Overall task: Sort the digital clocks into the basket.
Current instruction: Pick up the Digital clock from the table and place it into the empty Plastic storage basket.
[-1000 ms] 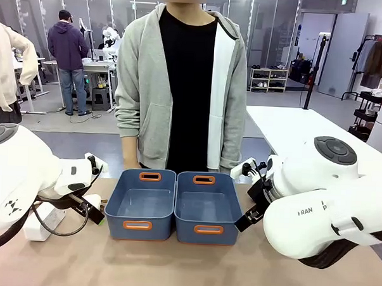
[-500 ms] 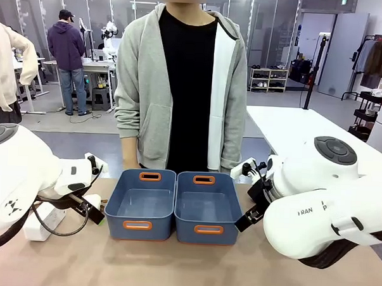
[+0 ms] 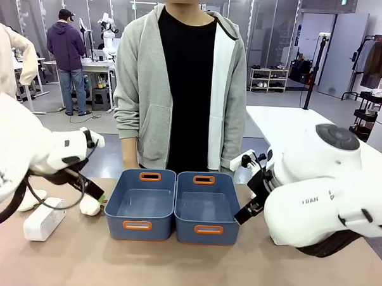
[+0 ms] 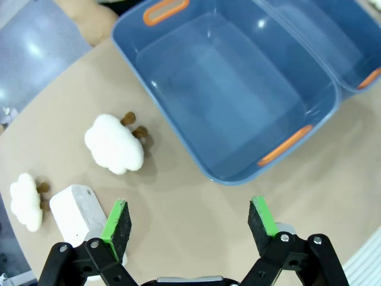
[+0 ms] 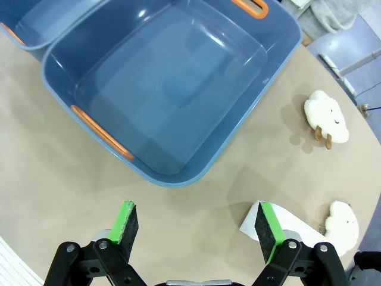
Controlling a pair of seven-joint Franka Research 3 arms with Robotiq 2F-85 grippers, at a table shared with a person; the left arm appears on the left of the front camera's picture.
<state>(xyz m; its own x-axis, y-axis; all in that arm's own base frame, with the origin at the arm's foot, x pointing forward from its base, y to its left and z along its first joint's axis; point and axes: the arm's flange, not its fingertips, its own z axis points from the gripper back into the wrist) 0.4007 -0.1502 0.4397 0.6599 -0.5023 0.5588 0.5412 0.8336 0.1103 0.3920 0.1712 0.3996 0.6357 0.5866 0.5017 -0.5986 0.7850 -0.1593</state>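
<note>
Blue plastic baskets stand side by side at mid-table, the left basket (image 3: pixel 119 223) touching the right basket (image 3: pixel 230 231). The left gripper (image 4: pixel 189 217) hangs with its jaws spread wide and nothing between them, above the tan table (image 3: pixel 173 262) just beside the left basket's end. One digital clock (image 4: pixel 74 208) lies partly behind one finger, near two white plush toys (image 4: pixel 114 143). The right gripper (image 5: pixel 196 223) is likewise agape and holds nothing, beside the right basket. The other digital clock (image 5: pixel 303 231) lies partly behind one finger, with two more plush toys (image 5: pixel 326 119) close by.
</note>
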